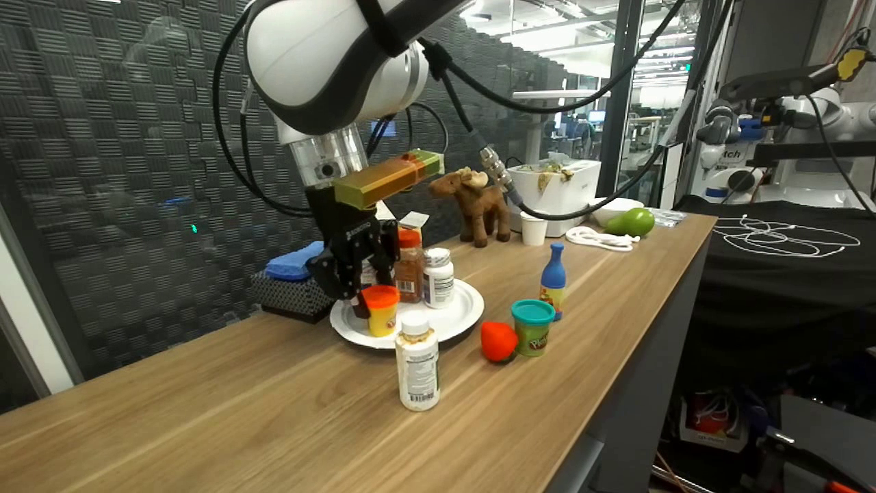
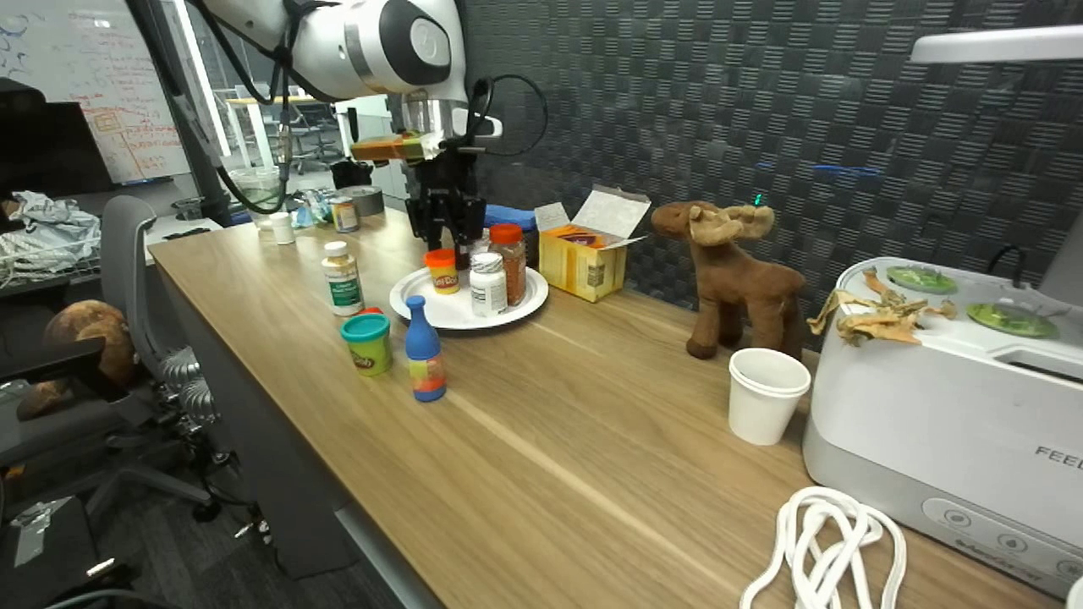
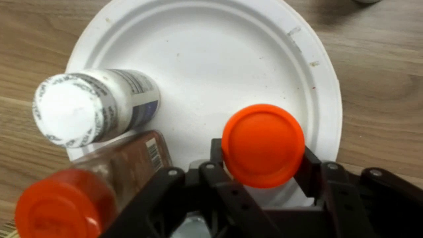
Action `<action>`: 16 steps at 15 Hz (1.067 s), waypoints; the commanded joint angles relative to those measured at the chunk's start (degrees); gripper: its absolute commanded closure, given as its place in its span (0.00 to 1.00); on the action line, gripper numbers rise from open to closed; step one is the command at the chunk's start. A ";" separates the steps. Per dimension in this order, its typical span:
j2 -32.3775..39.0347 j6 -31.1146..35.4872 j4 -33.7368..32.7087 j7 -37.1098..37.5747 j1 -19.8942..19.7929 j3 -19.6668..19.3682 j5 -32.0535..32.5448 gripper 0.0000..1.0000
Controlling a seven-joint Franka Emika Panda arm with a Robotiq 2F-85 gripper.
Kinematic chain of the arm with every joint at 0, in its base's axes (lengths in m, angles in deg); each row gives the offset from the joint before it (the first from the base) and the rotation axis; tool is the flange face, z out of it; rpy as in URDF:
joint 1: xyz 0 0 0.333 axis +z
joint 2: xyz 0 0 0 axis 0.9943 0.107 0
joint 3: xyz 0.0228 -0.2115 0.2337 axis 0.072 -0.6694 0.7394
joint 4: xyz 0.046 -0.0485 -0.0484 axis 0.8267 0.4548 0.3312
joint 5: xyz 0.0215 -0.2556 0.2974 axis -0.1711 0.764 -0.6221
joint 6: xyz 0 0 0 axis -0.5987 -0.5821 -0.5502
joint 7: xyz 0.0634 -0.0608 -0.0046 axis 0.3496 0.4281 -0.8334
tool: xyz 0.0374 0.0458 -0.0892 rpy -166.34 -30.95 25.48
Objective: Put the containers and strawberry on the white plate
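Within the rim of the white plate [image 1: 458, 316], toward its left side in an exterior view, an orange-lidded yellow tub [image 1: 382, 311] is upright and pinched by the gripper [image 3: 263, 159]; the wrist view shows the fingers [image 3: 309, 172] pressed to its left and right sides by the lid. Whether its base bears on the plate, I cannot tell. Farther right on the plate stand a red-capped brown bottle [image 1: 409, 270] and, just to its right, a white pill bottle [image 1: 439, 277], both upright. Under the gripper in the wrist view something pale [image 3: 191, 228] shows, too hidden to name.

Off the plate, on the wooden table [image 1: 205, 418], a white-capped bottle [image 1: 419, 370] stands on the near side. To the right of the plate the strawberry [image 1: 497, 341] lies just beside a teal-lidded tub [image 1: 532, 330]; whether they touch is hard to tell. A small blue bottle [image 1: 553, 282] stands upright just beyond that tub, farther right.

On the far side, left of the plate, a blue block [image 1: 295, 261] sits on a dark case [image 1: 291, 294]. In an exterior view a box [image 2: 584, 264] with raised flaps stands right of the plate; farther right come a brown toy moose [image 2: 740, 279], white paper cups [image 2: 766, 397] and a white appliance [image 2: 948, 431], with a white cord [image 1: 609, 241] near it.
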 commanded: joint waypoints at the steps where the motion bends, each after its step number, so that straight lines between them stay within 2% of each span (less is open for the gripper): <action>1: 0.53 -0.48 -2.19 -2.34 0.57 0.69 -1.04 0.73; 2: 0.52 -0.54 -2.27 -2.47 0.68 0.79 -1.06 0.67; 3: 0.64 -0.89 -2.47 -2.47 0.83 0.65 -0.85 0.23; 4: 0.68 -1.02 -2.56 -2.74 0.86 0.68 -0.88 0.21; 7: 0.55 -1.86 -2.50 -2.36 1.31 0.20 -0.02 0.01; 12: -0.69 -2.73 -2.38 0.40 2.83 -0.79 2.06 0.00; 16: -2.23 -2.83 -1.37 3.36 3.56 -0.46 0.67 0.00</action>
